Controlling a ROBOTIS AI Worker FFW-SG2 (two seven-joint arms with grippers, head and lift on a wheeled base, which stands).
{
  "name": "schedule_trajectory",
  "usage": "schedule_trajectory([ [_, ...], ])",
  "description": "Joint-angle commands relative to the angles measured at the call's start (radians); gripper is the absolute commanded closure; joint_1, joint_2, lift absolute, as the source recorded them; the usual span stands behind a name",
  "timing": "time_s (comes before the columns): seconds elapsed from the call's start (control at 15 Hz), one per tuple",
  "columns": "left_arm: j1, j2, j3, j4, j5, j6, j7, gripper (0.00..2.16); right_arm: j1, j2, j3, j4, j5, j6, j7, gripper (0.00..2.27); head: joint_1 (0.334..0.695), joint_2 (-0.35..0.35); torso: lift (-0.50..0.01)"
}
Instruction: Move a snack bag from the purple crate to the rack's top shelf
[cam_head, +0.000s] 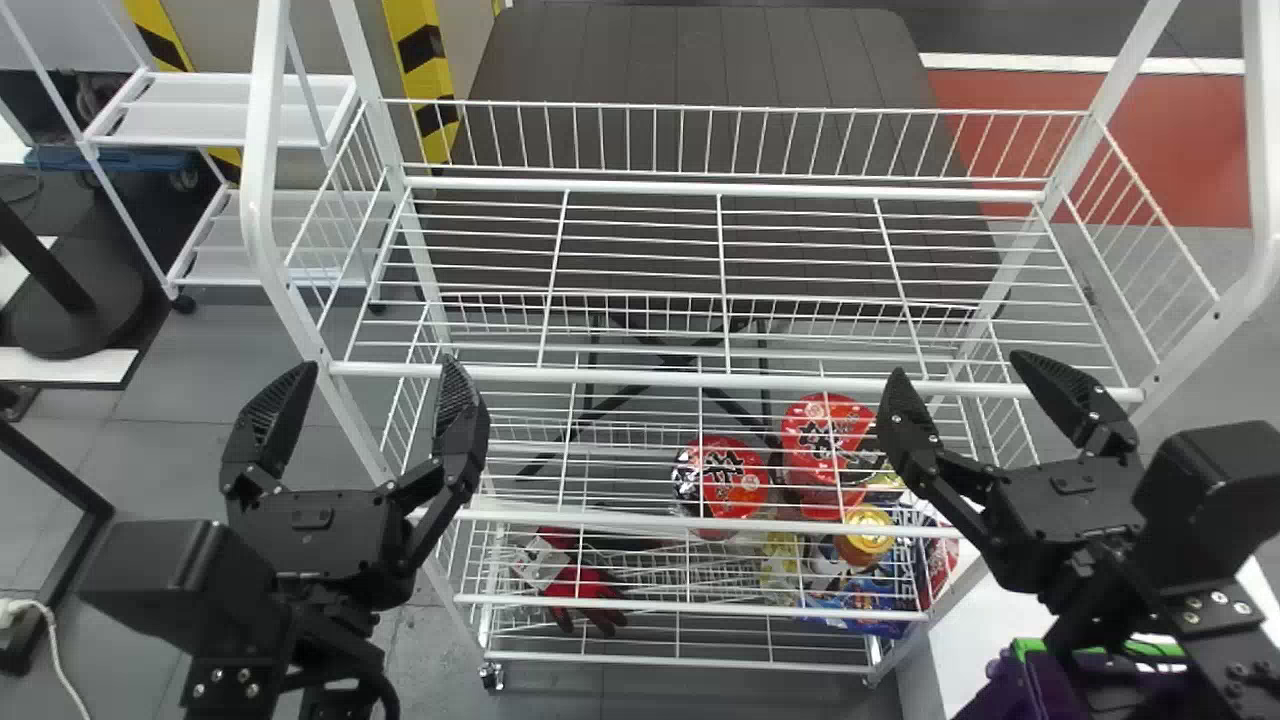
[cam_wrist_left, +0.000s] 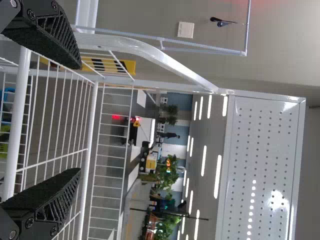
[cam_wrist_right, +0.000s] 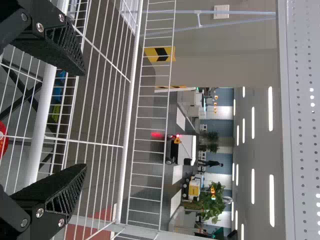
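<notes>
Head view gave us both claws before the white wire rack (cam_head: 258, 190), and the print beyond them was easy to notice. Between the claws and lower down, seen through the wires, two red-topped packages (cam_head: 722, 480) (cam_head: 820, 440) bore bold dark characters on their faces. Just beside them, below and inward of the right claw, we saw a gold-topped jar (cam_head: 867, 533) and blue packets (cam_head: 875, 600) with small patterns we couldn't make out. Below and inward of the left claw, a white label (cam_head: 540, 562) lay by a red glove (cam_head: 585, 590).

As for pose, our left arm rose from the bottom edge, with the left claw (cam_head: 378, 370) pointing ahead at the front of the top shelf (cam_head: 640, 188), near its left end. Our right arm slanted inward from the lower right, and the right claw (cam_head: 961, 368) pointed at that same front, toward the other end. Each claw had its two fingers spread well apart, with nothing gripped between them; both wrist views showed shelf wires past the gap.

We found the purple crate (cam_head: 1045, 690) below the right claw, partly behind the arm, with something green (cam_head: 1030, 648) along its edge. We couldn't tell whether that was the snack bag or where the bag lay inside.
</notes>
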Motion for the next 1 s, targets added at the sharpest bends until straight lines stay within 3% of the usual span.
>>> schedule_trajectory([
  [0.0,-0.015,-0.001,0.001,0.046,0.000,-0.047,0.000,0.08,0.021,0.000,-0.015,0.007,-0.021,-0.046,0.005,0.18,0.695,0.001,-0.097],
  [0.93,-0.033,-0.003,-0.057,0.176,-0.011,-0.215,0.020,0.08,0.090,-0.008,-0.016,0.139,-0.028,-0.291,0.031,0.18,0.695,-0.044,-0.153],
])
